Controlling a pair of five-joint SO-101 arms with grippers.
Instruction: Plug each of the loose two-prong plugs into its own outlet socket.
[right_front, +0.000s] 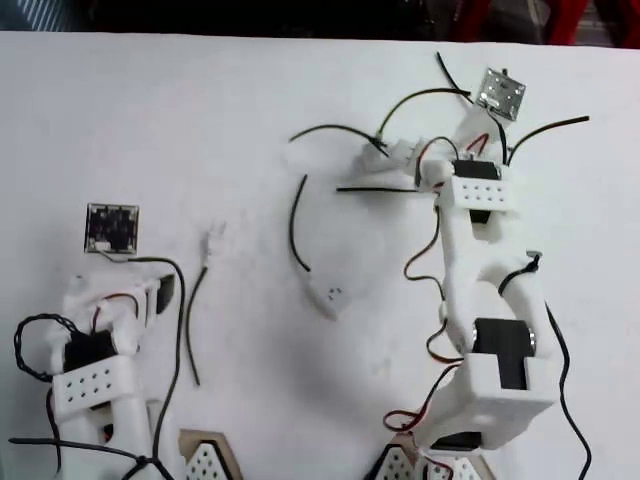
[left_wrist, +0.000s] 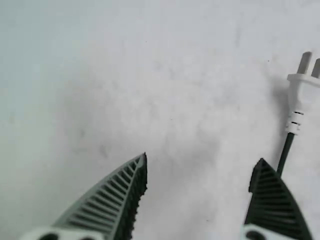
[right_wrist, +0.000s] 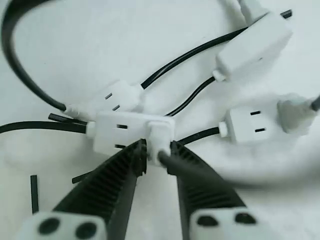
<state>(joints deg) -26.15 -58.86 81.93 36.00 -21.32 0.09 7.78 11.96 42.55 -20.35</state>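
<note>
- The held plug (right_wrist: 159, 136) is pinched between the right gripper's (right_wrist: 157, 151) narrow fingers. It is pressed against a white socket (right_wrist: 117, 132); its prongs are hidden.
- That socket lies among other sockets (right_wrist: 250, 122) and black cords (right_wrist: 185, 57) at the table's (right_front: 150, 120) far right.
- The loose plug (left_wrist: 301, 82) lies flat near the left gripper (left_wrist: 202, 165), which is spread wide and holds nothing.

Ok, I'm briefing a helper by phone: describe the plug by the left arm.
Find the left arm on the white table. Beside its open hand lies a white two-prong plug on a black cord. It lies alone, far from the tangled sockets.
</note>
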